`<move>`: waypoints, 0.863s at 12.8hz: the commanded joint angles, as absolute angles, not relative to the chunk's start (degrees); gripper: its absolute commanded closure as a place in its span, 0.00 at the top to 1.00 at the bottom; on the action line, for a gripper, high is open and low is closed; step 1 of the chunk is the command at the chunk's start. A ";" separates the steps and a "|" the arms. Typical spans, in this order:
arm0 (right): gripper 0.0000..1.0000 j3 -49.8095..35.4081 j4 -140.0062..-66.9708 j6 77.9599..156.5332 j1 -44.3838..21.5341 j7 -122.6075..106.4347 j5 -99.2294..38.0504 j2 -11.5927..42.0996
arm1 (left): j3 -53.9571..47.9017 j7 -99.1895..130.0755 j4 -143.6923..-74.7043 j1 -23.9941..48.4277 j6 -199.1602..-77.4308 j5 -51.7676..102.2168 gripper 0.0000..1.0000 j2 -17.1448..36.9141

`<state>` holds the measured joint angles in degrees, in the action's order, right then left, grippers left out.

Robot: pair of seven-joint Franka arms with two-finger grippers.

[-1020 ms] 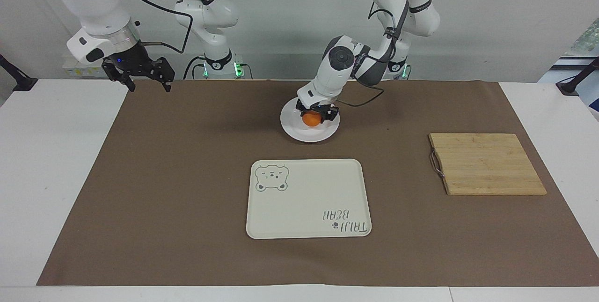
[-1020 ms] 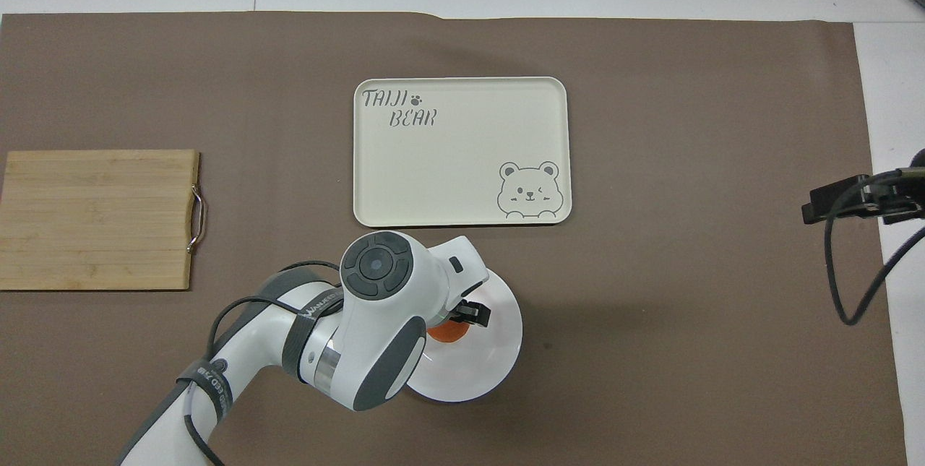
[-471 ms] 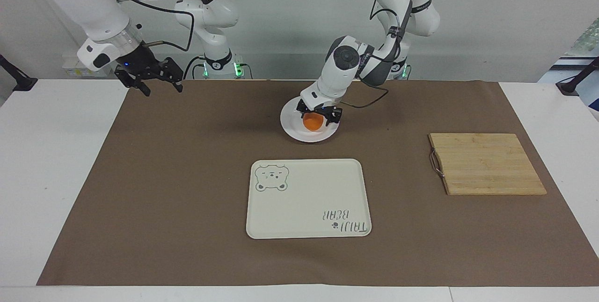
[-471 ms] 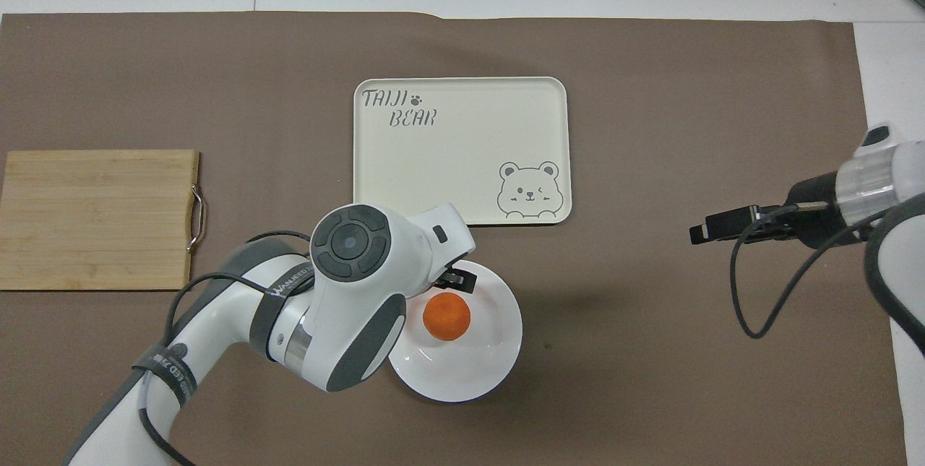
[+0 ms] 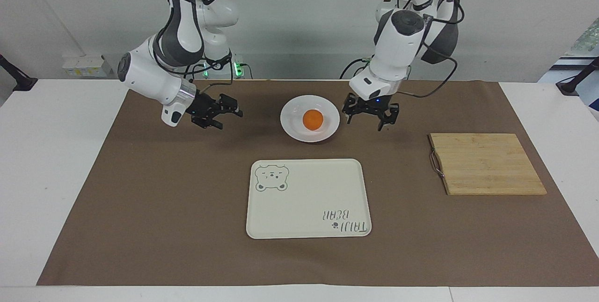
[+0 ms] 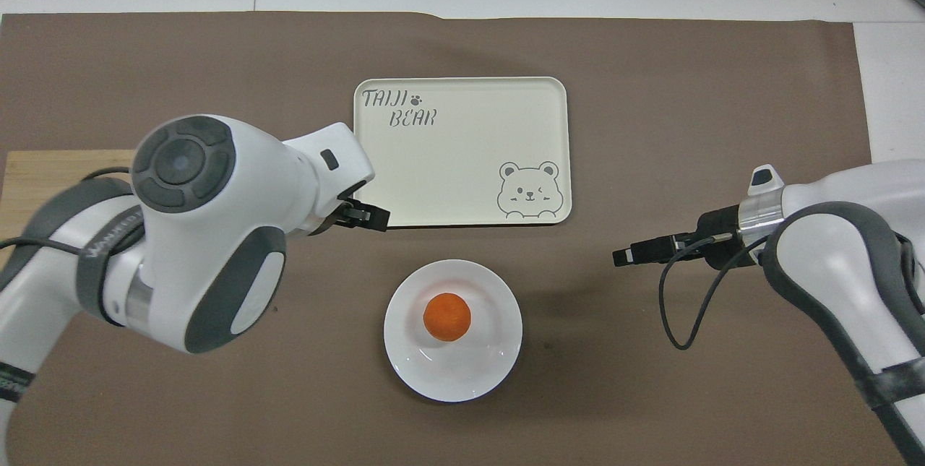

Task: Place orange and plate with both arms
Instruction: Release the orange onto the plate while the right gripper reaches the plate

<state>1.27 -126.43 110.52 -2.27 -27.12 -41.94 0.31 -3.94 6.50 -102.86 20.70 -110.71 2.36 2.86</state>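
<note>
A robot lab: two white arms [image 5: 178,35] fixed at a white table [image 5: 47,152], bare grey wall [image 5: 299,11].

My left gripper [image 5: 369,117] pointing down, jaws spread and empty, my right gripper [image 5: 220,114] tilted sideways, jaws spread, empty too

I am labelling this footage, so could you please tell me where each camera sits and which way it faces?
Facing view: high across the table, facing the robots; both arms, left gripper and right gripper show beside the plate.
Overhead view: above the robots' end, looking steeply down; arms enter from below.
Shared: the orange on the plate, the tray, the cutting board.
</note>
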 commanded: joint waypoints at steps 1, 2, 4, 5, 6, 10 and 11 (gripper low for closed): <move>1.00 1.14 -128.84 111.97 -4.91 -30.57 -46.91 1.49 | -4.57 1.95 -93.72 15.31 -101.98 0.35 1.00 3.25; 1.00 1.23 -130.76 113.71 -6.75 -31.80 -49.54 1.84 | -4.48 0.98 -91.60 13.29 -98.04 0.18 1.00 3.08; 1.00 1.14 -134.37 121.08 -12.10 -33.31 -54.20 2.72 | -4.22 -4.27 -88.52 8.81 -92.83 -0.44 1.00 2.38; 1.00 1.14 -135.52 123.55 -14.56 -33.40 -56.93 2.99 | -4.31 -6.48 -86.07 6.53 -90.99 -0.35 1.00 2.20; 1.00 1.14 -136.48 124.53 -16.24 -33.49 -59.74 3.42 | -4.31 -7.46 -84.13 5.29 -88.53 -0.18 1.00 2.37; 0.91 1.14 -140.09 126.47 -21.00 -33.66 -64.95 2.55 | -4.31 -7.65 -79.37 2.47 -81.67 0.44 1.00 2.11; 0.86 1.14 -140.53 126.30 -21.09 -33.66 -65.04 2.29 | -4.31 -6.95 -80.15 1.94 -80.95 0.53 1.00 0.63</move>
<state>1.03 -138.24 125.58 -21.15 -31.62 -62.95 4.13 -3.62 -7.14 -80.67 3.47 -83.62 0.73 1.87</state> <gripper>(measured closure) 0.062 0.000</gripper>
